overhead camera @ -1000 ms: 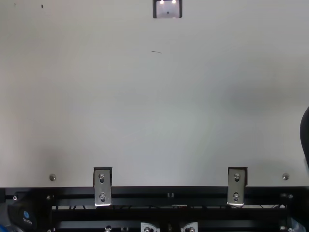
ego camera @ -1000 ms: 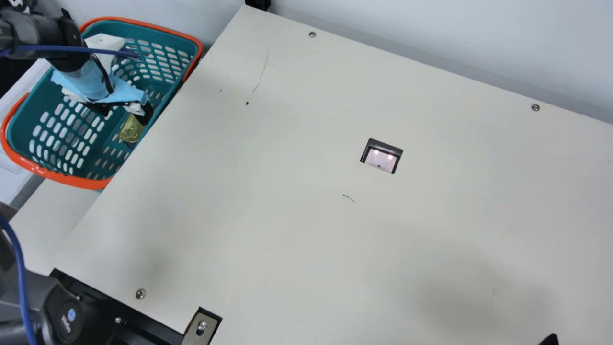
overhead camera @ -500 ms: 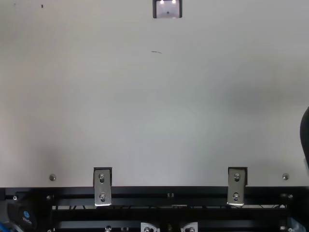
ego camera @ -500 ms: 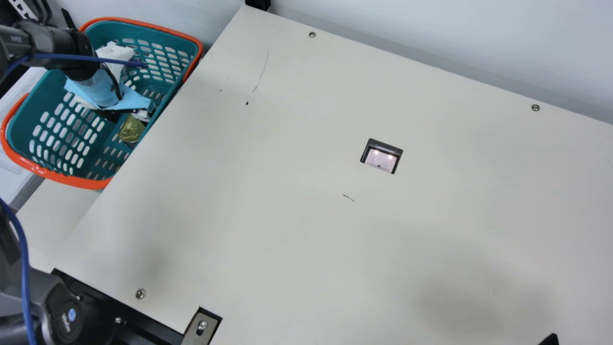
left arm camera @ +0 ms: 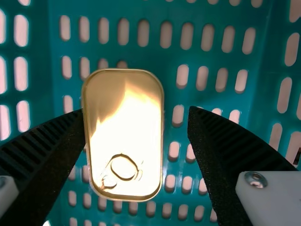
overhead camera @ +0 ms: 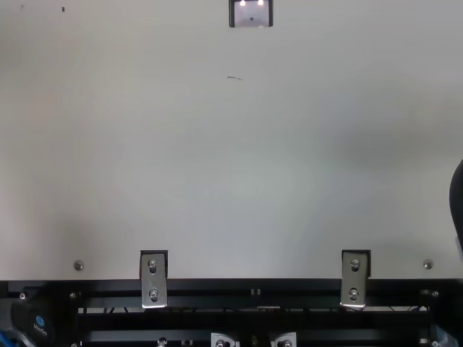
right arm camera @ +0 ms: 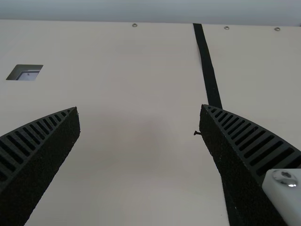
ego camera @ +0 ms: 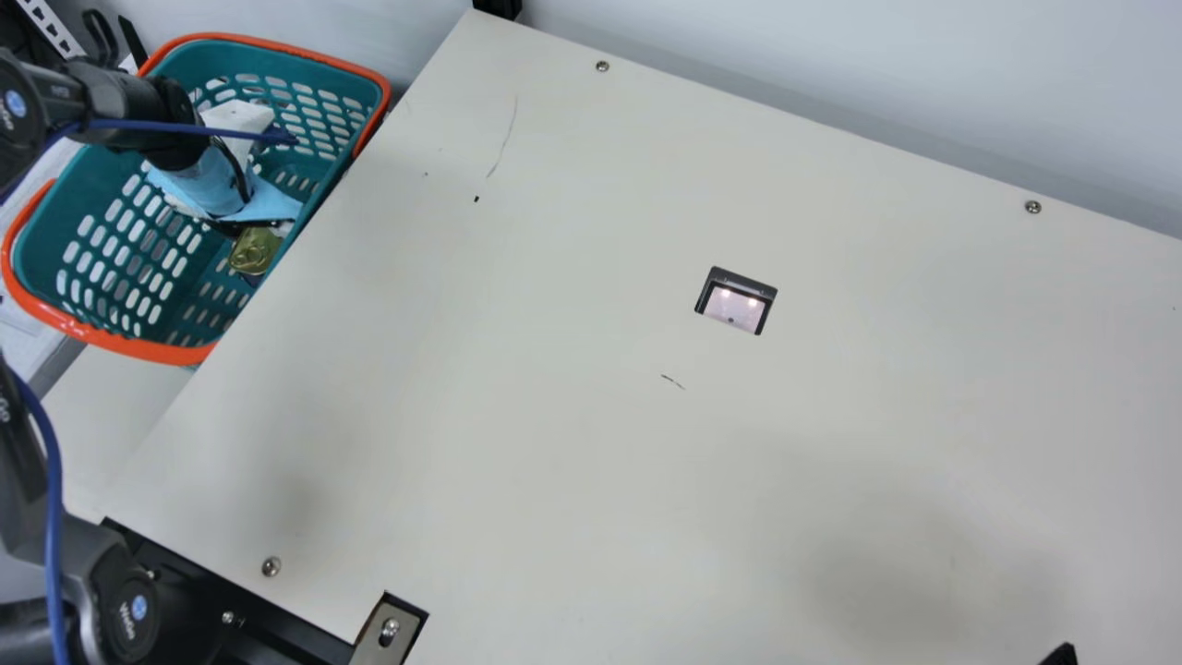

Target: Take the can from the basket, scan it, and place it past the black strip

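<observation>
My left gripper [ego camera: 263,205] is down in the teal basket [ego camera: 138,346], its black fingers spread around the can [ego camera: 254,251] without a grip on it. The can is inside that basket, near the wall next to the table [ego camera: 554,462], its gold lid and pull ring showing. In the left wrist view, the can lies well off-centre between the fingertips of my left gripper [left arm camera: 137,111]: one finger overlaps the lid's long edge, and whether it touches I can't tell; on the other side there's a good gap, with slotted basket showing through. In the main view, the table edge cuts across part of the basket, so the side wall beside the can is the tight spot, while more room lies toward the orange rim farther from the table.

My right gripper [overhead camera: 458,206] sits at the top view's right edge. In the right wrist view, the fingers of my right gripper [right arm camera: 139,109] stand wide apart, nothing between them, over the cream surface. One of them overlaps the black strip [right arm camera: 207,61]. The scanner window [ego camera: 736,307] is set in the tabletop, well in from the edges, a broad stretch of table between it and the basket
</observation>
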`<state>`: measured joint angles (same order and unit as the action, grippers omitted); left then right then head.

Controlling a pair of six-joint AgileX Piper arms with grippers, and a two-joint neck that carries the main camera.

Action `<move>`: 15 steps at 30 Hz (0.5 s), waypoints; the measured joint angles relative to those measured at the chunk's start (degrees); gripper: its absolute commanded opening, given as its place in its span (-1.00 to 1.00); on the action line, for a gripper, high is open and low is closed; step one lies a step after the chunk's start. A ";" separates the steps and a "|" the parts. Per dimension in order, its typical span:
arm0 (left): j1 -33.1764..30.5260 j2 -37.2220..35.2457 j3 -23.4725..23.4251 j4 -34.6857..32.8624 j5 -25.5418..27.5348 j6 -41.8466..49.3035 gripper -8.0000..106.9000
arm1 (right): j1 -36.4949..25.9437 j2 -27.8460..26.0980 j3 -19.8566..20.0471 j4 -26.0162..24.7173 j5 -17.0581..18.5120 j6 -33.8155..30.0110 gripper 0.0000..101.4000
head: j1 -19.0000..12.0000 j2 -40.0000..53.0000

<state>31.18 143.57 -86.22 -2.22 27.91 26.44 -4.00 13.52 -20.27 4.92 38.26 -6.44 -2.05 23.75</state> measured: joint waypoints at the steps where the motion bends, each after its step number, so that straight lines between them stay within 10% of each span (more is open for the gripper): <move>1: 0.00 0.29 -0.31 0.00 -0.08 0.12 0.71 | 0.00 0.00 0.00 0.00 0.00 0.00 1.00 | 0.00 0.00; 3: 0.00 0.93 -0.67 0.13 -0.69 -0.05 -0.68 | 0.00 0.00 0.00 0.00 0.00 0.00 1.00 | 0.00 0.00; 15: 0.22 -2.73 1.90 -1.87 -3.95 0.73 -0.68 | 0.00 0.00 0.00 0.04 0.00 0.00 1.00 | 0.00 0.00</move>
<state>31.40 140.84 -84.32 -4.09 23.96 27.17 -4.00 13.52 -20.27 4.95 38.26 -6.44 -2.05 23.75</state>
